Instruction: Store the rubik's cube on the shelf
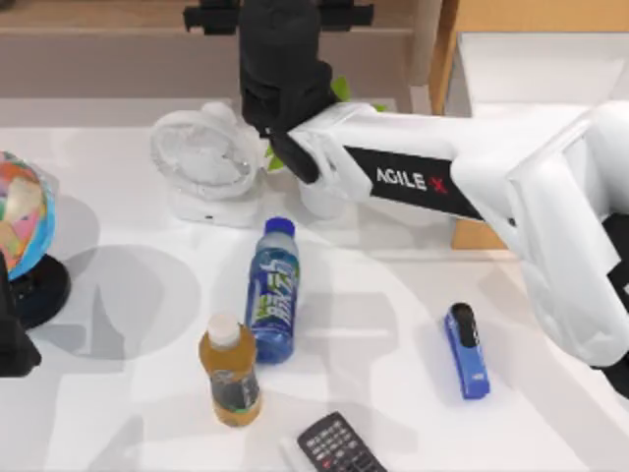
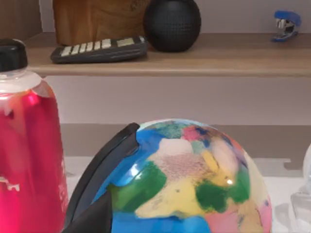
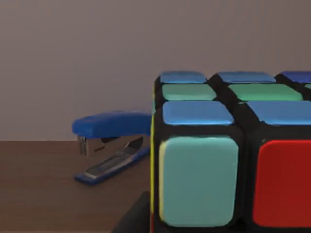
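Reaching to twelve o'clock, the right arm (image 1: 413,177) hides its gripper; the rubik's cube (image 3: 228,160), half cut off, seemingly sits above the shelf (image 3: 43,184) beside a blue stapler (image 3: 109,145); finger state cannot be told.

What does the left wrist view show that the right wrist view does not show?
Left wrist view alone: a multicoloured globe, a red bottle, a calculator and a black ball on the shelf. Right wrist view alone: the rubik's cube, very close. Both share the blue stapler on that shelf.
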`<state>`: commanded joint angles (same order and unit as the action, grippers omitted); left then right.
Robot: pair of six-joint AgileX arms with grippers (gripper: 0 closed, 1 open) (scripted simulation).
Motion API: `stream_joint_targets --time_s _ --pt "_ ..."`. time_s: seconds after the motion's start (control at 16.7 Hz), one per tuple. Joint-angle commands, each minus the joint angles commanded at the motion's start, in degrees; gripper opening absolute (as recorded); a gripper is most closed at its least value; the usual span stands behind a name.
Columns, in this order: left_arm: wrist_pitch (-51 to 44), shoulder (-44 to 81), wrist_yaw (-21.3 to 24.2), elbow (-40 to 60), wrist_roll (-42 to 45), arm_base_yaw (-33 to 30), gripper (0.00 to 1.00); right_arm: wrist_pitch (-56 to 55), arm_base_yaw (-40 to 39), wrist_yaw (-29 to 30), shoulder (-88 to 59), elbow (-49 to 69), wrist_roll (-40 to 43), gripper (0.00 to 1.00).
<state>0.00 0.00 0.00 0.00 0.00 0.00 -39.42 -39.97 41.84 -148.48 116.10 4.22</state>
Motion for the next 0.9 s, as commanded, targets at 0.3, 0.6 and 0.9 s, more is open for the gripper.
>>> stream_joint_targets --time_s 0.3,0.6,0.9 --pt "0.0 0.0 0.0 0.0 0.0 0.0 1.00 0.0 0.0 0.0 0.0 0.0 0.0 0.68" --pt "0.0 0.0 0.0 0.0 0.0 0.0 1.00 0.0 0.0 0.0 0.0 0.0 0.0 1.00" --pt "0.0 0.0 0.0 0.0 0.0 0.0 1.00 0.0 0.0 0.0 0.0 0.0 0.0 1.00"
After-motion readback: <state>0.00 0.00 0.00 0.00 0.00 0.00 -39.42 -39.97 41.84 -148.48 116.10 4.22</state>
